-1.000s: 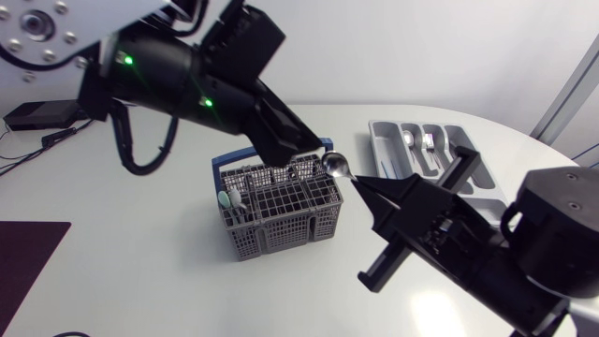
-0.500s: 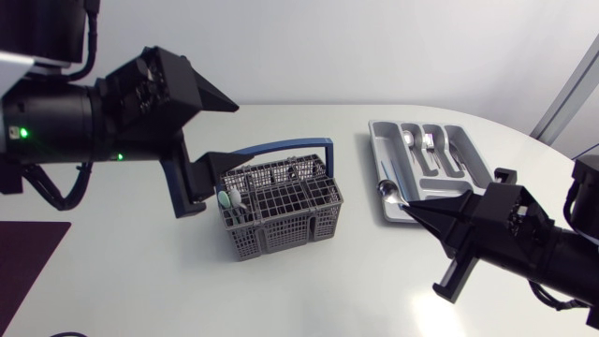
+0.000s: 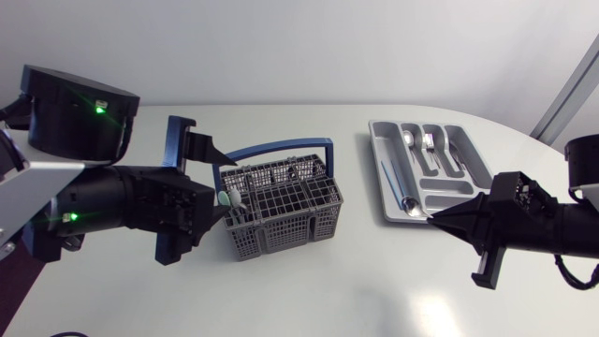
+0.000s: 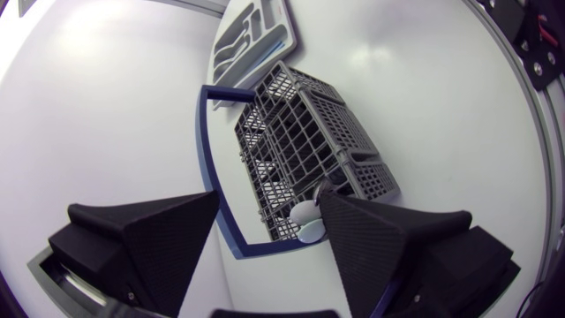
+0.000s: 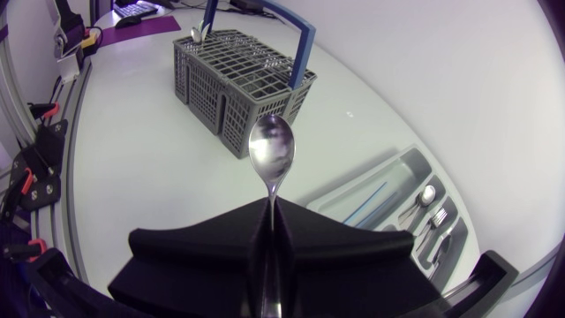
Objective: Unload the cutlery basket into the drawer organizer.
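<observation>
Right pincer (image 3: 434, 217): pressed together on the handle of a spoon (image 3: 409, 204), well above the table (image 3: 309, 290) at the near end of the drawer organizer (image 3: 474, 170).
Spoon: in the right wrist view it stuck straight out ahead of the right pincer (image 5: 271, 216), the bowl (image 5: 271, 150) facing the camera. From the head view the bowl lay over the near end of the organizer's long side compartment, the one nearest the cutlery basket. Whether it touched the tray could not be told.
Left pincer (image 3: 223, 187): spread wide and holding nothing, at the end of the cutlery basket (image 3: 281, 213) farthest from the organizer.
Left wrist view: the two fingers of the left pincer (image 4: 269, 199) stood well apart, with the basket (image 4: 309, 141) just ahead of them. A pale rounded handle end (image 4: 307, 221) showed in the nearest cell.
Cutlery basket: grey wire, upright on the table, with a blue handle (image 3: 281, 148) raised over it. Some cutlery (image 3: 301, 169) stood inside.
Drawer organizer: grey tray (image 5: 388, 190), lying flat, well apart from the basket (image 5: 238, 79). Spoons (image 3: 412, 140) and forks (image 3: 429, 140) lay in its far compartments, and a thin blue stick (image 3: 388, 178) lay in the long side compartment.
</observation>
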